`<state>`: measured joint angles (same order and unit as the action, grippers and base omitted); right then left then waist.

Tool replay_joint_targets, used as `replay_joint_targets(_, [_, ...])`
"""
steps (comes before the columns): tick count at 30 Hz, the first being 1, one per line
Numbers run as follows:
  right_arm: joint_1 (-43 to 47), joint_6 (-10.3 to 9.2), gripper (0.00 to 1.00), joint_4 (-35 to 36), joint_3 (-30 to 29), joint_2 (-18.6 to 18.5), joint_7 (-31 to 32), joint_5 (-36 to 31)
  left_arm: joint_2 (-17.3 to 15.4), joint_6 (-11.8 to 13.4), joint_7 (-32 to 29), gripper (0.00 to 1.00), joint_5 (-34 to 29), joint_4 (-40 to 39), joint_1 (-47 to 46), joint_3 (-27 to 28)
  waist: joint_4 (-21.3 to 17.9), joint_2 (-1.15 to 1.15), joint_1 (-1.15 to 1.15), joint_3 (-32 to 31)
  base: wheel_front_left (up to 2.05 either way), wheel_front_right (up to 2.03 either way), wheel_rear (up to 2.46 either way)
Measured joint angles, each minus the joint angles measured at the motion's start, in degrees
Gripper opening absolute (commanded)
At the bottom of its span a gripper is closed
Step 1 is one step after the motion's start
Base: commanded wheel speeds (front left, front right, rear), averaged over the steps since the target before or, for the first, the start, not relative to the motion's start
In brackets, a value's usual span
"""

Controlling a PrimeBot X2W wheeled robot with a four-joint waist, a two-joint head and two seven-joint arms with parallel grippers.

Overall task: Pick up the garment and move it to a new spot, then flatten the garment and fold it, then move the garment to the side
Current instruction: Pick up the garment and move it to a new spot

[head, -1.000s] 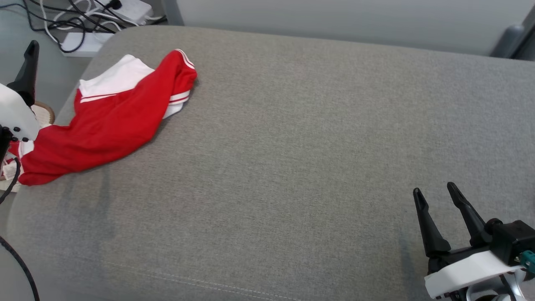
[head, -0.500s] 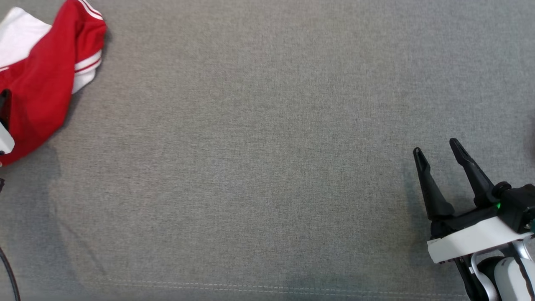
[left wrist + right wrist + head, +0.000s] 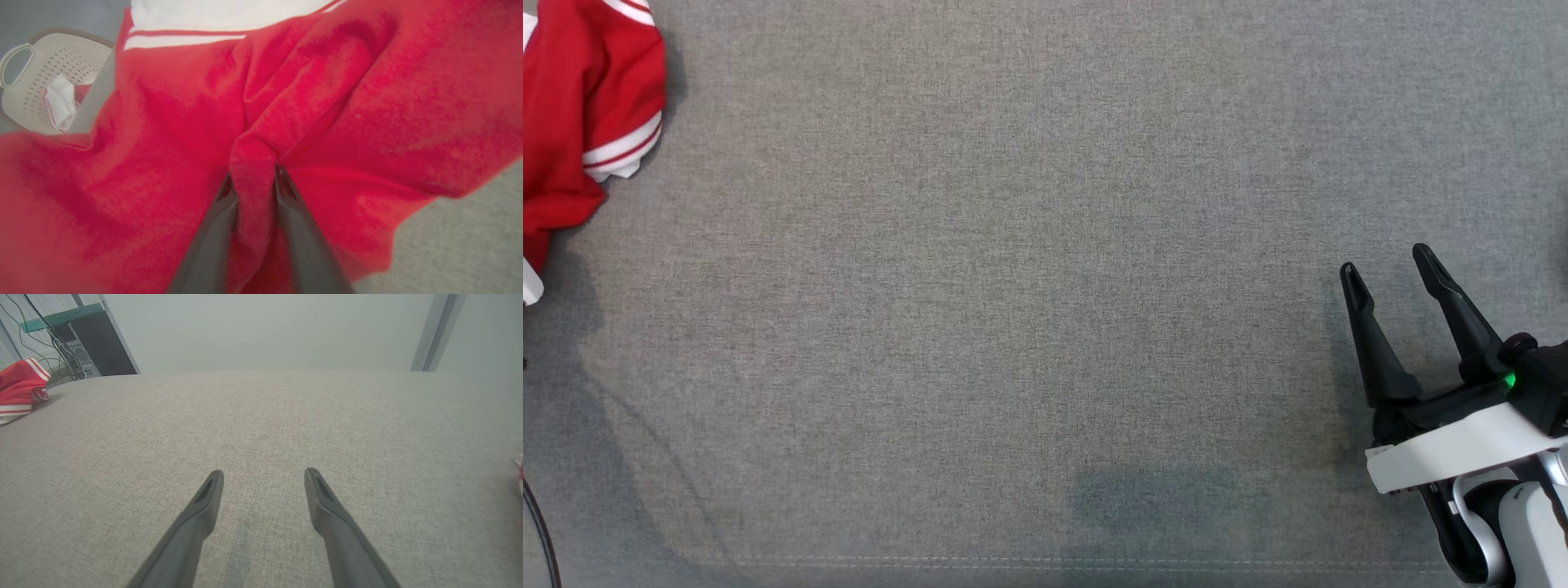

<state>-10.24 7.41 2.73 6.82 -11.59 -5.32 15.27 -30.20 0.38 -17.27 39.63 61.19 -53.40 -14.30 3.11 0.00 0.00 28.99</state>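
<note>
Folds of the garment (image 3: pixel 367 102), red with white bands, crowd the left wrist view. There the left gripper (image 3: pixel 254 175) has its two dark fingers (image 3: pixel 208 245) clamped on a raised ridge of the red cloth, one finger on each side of it. At that view's upper left, past the edge of the grey fabric surface (image 3: pixel 1045 327), stands a pale perforated basket (image 3: pixel 41 65) with a loop handle. A crumpled white cloth (image 3: pixel 60 102) lies inside it.

In the head view the garment is heaped at the far left of the surface, partly cut off by the frame, with a striped hem turned toward the middle. The right gripper (image 3: pixel 1384 260) hovers at the near right, well apart from the garment. Its fingers are spread apart and hold nothing, and a small green light (image 3: pixel 1509 380) glows on its dark body. A stitched seam (image 3: pixel 1045 563) runs along the near edge of the surface.

In the right wrist view those open fingers point across the grey fabric toward a plain far wall. The garment shows at the far left of that view, with cables (image 3: pixel 61 347) and a dark computer case (image 3: pixel 96 347) behind it.
</note>
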Motion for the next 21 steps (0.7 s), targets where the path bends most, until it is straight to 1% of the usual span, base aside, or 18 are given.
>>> replay_joint_targets(3, [0.00,0.00,1.00,-0.05,-0.25,-0.02,-0.18,0.40,0.09,0.77,1.40,0.00,-0.65,0.49,0.00,-0.53,0.08,0.00,0.00,-0.63,0.00,0.00,0.00])
replay_joint_targets(5, [0.00,0.00,1.00,-0.10,-0.58,-0.02,-0.26,0.40,-0.12,0.78,2.99,0.00,-1.18,0.64,-0.01,-0.82,0.19,0.00,0.00,-1.13,0.00,0.00,0.00])
replay_joint_targets(10, [0.04,0.00,1.00,-0.26,-1.07,0.13,-0.58,0.40,-1.55,0.59,9.05,0.00,-1.66,0.62,-2.09,-0.70,0.65,0.00,0.00,-2.74,0.00,0.00,0.00])
replay_joint_targets(14, [0.27,0.00,1.00,-0.75,-1.12,0.56,-0.59,0.40,-2.75,-0.66,15.26,0.00,-2.03,0.13,-3.92,-0.43,1.04,0.00,0.00,-4.44,0.00,0.00,0.00])
replay_joint_targets(21, [1.72,0.00,1.00,-1.78,-1.31,1.86,-0.96,0.49,-2.66,-2.61,24.70,0.00,-2.18,-2.10,-4.17,0.24,1.50,0.00,0.00,-8.11,0.00,0.00,0.00])
